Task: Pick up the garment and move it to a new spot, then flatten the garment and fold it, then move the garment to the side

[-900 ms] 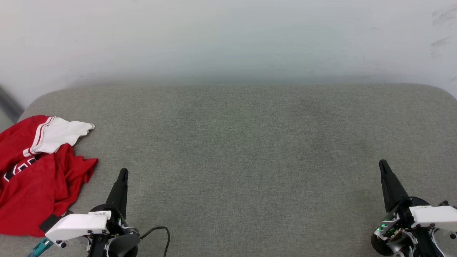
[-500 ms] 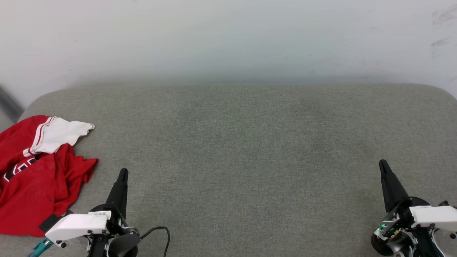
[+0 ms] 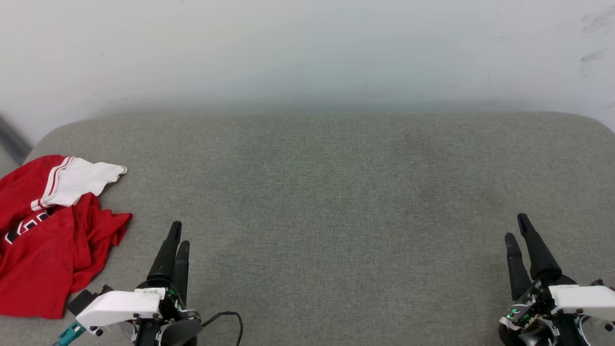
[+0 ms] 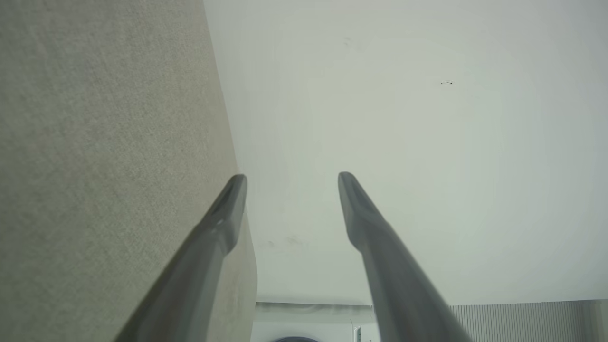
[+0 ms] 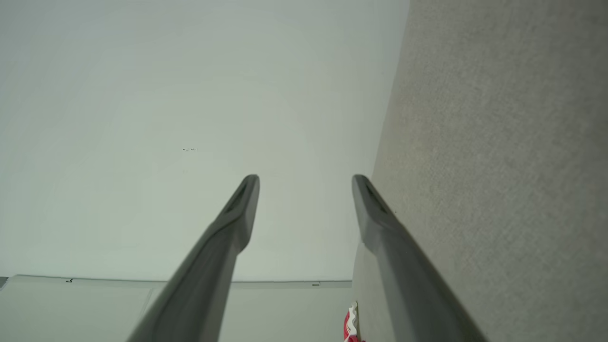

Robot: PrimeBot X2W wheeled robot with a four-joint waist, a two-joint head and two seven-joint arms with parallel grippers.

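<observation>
A: While garment (image 3: 43,240) lies crumpled at desk's (image 3: 336,192) far-left edge, anything done yet?
B: Nope. Left gripper (image 3: 180,235) & right gripper (image 3: 515,227) both apart, empty. Pickup, move, flatten, fold, set-aside all left, imo.

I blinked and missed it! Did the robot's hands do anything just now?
Both opened: the left gripper and right gripper each show two spread fingers now, where one dark point showed before. The left one also shifted slightly right. Nothing was grabbed. The shirt stayed crumpled at the left.
</observation>
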